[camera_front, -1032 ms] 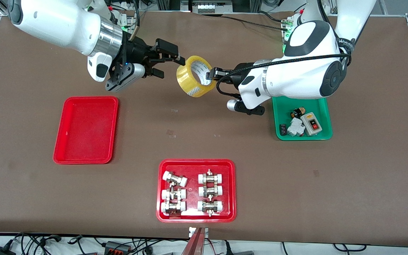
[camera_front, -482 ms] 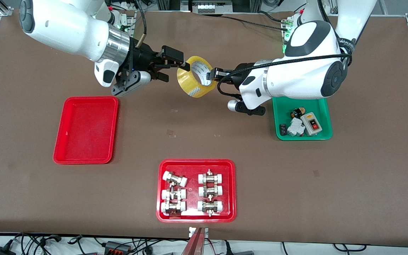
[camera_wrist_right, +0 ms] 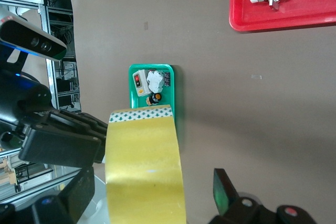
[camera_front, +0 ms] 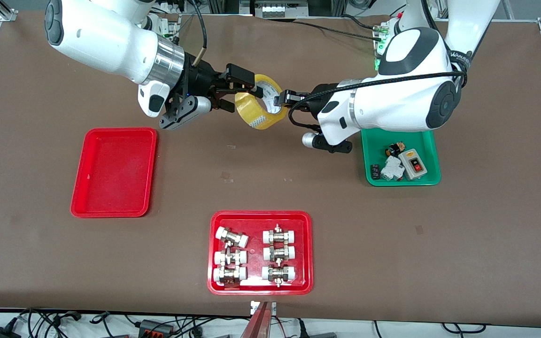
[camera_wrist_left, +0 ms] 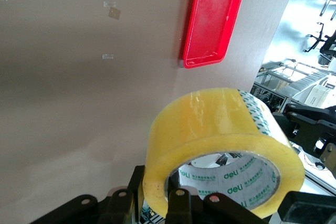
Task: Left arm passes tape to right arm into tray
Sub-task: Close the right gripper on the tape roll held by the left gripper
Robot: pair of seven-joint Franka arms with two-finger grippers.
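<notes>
The right end effector point(camera_front: 238, 90) has slid closer. A moment ago it was a little way off; now its wide-open fingers sit around the edge of the tape point(camera_front: 258, 107). The left end effector point(camera_front: 282, 99) still grips the tape tight by its rim, up in the air over the desk point(camera_front: 298, 197). So the handover is about to happen. The right one must squeeze next. The tray point(camera_front: 113, 172) waits at about 8 o'clock from the tape.

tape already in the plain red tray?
No. The tape is up in the air, clamped by the left gripper; the tray holds nothing.
</notes>
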